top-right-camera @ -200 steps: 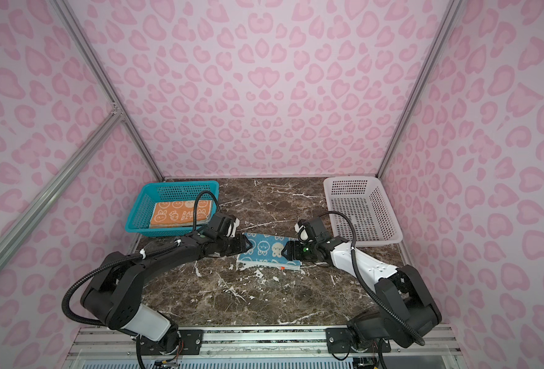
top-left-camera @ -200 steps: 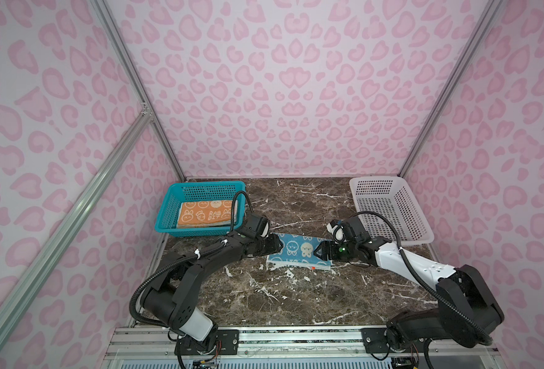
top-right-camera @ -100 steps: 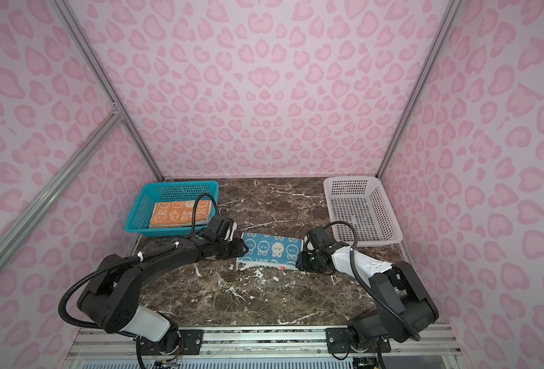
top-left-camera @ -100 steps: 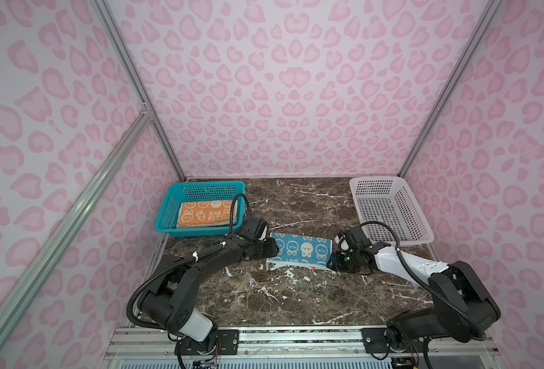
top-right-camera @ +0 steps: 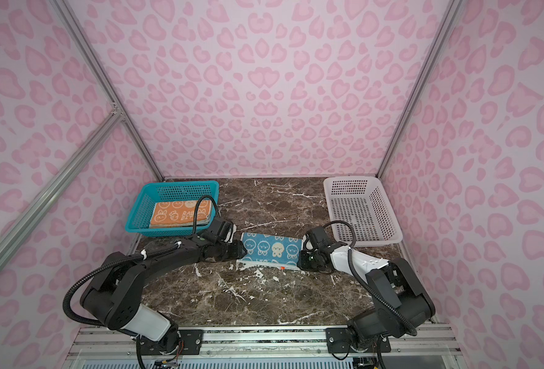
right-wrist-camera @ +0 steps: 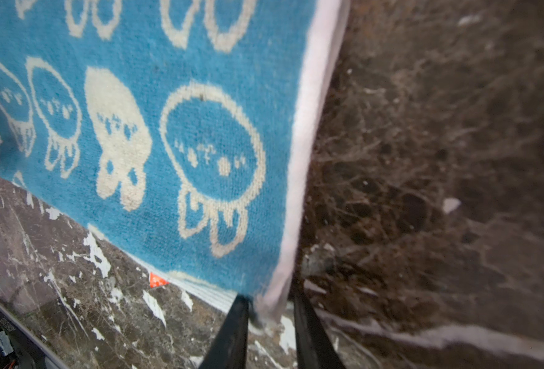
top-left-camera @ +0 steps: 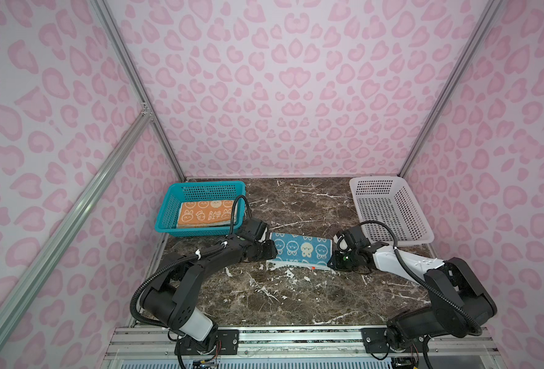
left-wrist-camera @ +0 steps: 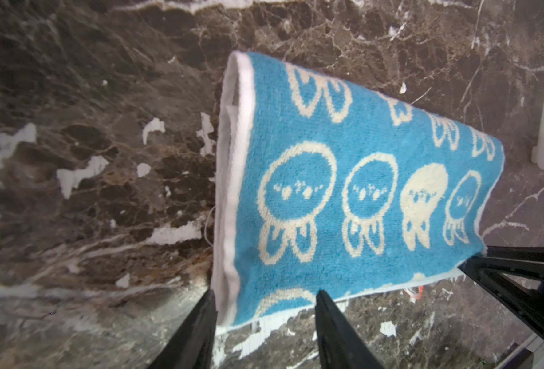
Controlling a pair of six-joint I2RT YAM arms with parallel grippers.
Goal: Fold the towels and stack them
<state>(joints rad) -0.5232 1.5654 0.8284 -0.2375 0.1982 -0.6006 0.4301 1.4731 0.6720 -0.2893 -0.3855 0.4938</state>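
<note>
Beside the teal basket [top-left-camera: 207, 184] lies the blue towel [top-left-camera: 301, 249], half-folded. My right gripper [right-wrist-camera: 269, 297] pinches its hem corner for the next fold. The left gripper [left-wrist-camera: 266, 294] straddles the opposite corner; clamped or not, I cannot tell.

**One word on show: "RAB BIT"**

And there it was, inside the teal basket [top-left-camera: 168, 207]: the orange towel [top-left-camera: 197, 216] carried pale letters in two rows, "RAB" over "BIT", clear in the top left view but partly covered by a cable in the top right. Outside the basket, the blue towel [top-left-camera: 299, 249] wore a tiny orange tag [right-wrist-camera: 157, 280], but its marks were too small to read.
</note>
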